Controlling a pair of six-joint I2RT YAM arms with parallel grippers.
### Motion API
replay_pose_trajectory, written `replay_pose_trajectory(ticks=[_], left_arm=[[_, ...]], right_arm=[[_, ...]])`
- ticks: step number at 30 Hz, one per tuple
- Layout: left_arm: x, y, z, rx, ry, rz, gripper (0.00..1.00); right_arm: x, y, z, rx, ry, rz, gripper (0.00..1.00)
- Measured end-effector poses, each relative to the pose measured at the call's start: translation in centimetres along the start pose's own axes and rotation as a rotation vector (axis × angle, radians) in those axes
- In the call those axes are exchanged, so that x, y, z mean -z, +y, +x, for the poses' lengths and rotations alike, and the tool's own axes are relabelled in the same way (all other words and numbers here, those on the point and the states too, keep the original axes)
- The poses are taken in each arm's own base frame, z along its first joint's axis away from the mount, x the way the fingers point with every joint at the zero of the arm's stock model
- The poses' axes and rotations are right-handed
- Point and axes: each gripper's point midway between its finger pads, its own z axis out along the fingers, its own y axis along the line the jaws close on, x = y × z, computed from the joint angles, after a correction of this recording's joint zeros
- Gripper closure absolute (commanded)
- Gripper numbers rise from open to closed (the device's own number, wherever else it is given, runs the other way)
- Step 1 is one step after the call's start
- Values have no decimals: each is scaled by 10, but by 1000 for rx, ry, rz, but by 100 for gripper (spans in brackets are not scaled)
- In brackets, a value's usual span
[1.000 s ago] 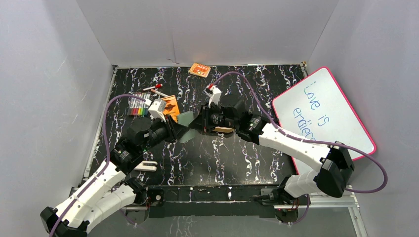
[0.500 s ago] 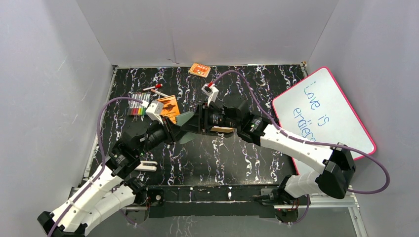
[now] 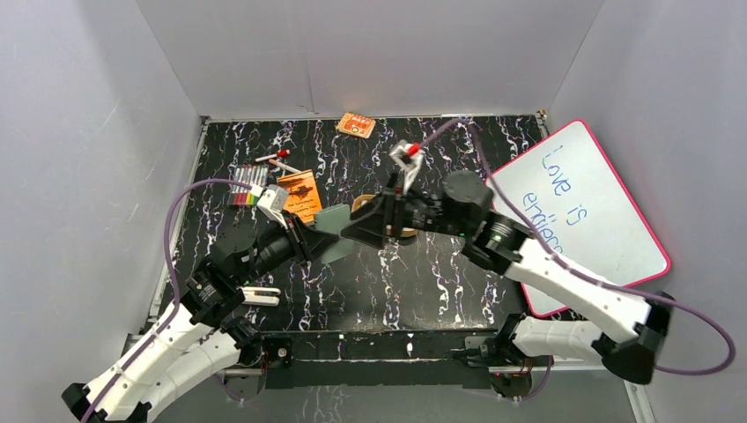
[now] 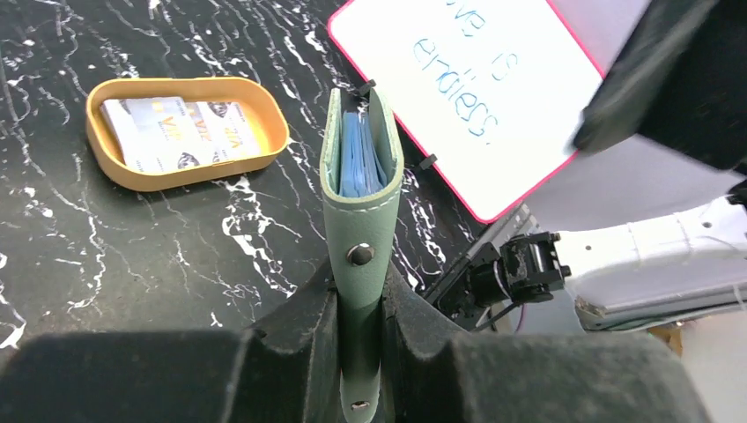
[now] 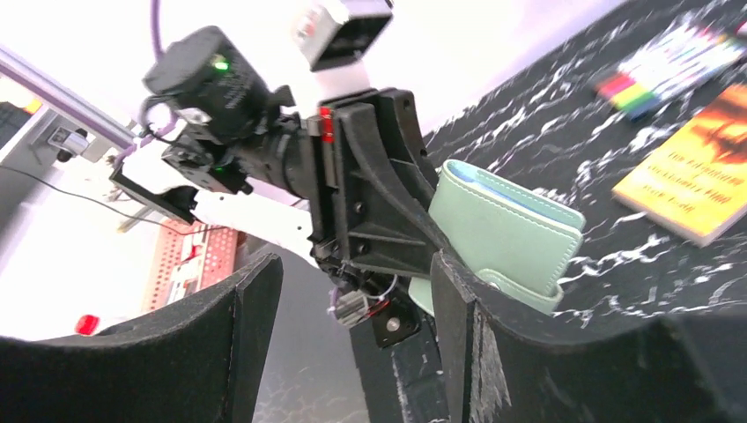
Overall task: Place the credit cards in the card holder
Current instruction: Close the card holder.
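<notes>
Nearest, at the left of the counter (image 3: pixel 423 275) beside the left arm: a small white stick-like item (image 3: pixel 261 296), too small to identify. Just beyond, toward the middle: left end effector (image 4: pixel 359 286) clamped on the card holder (image 4: pixel 361 207), fingers (image 4: pixel 304 322) pressed against both sage-green covers close to the snap tab. Held clear of the counter, folded, edge-on to the left wrist camera, far end gaping slightly, pale blue sleeves showing inside. Immediately right of it: right end effector (image 5: pixel 357 260), pointed left toward the holder, fingers (image 5: pixel 458 335) spread wide apart, gripping nothing. One finger just beside the holder's cover; touching or not, cannot tell. Beneath and slightly beyond that end effector: tan oval tray (image 4: pixel 176 182) flat on the counter, largely hidden from above yet plain in the left wrist view. Inside the tray: the credit cards (image 4: pixel 176 137), pale, lying flat and overlapping; none in the holder. Farther left: orange booklet (image 3: pixel 300 196) flat on the counter, then a row of coloured markers (image 3: pixel 247 189) just beyond it on the left. At the right side, well apart from the tray: pink-rimmed whiteboard (image 3: pixel 573 203) with blue handwriting, tilted up against the right wall. Farthest, by the back wall near the middle: small orange-and-white square packet (image 3: pixel 356 124).
</notes>
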Motion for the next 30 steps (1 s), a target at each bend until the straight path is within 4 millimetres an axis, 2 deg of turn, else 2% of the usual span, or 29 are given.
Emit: replay_pose_trajectory(ticks=[3,5,9,12,15,18,27,30], left_arm=[[4,-9,0,-7,5,47,100],[9,-23,2,-23,20,124,100],[27,-62,1,-65,19,341,100],[42,-85,0,-95,11,482,100],[52,-101,0,-111,4,589,100],[58,-113,2,-116,18,672,100],[58,-125,9,-123,88,778,100],[60,-128,8,-121,87,792,100]], right_arm=[[31,19,-20,111,-82,-1,30],[53,31,-29,189,-130,-5,30],[75,39,-26,268,-157,-14,28],[77,31,-9,270,-125,-21,26],[73,22,12,242,-80,-37,26],[70,21,26,210,-44,-68,26],[72,58,15,190,-73,-243,30],[71,65,16,183,-67,-283,33]])
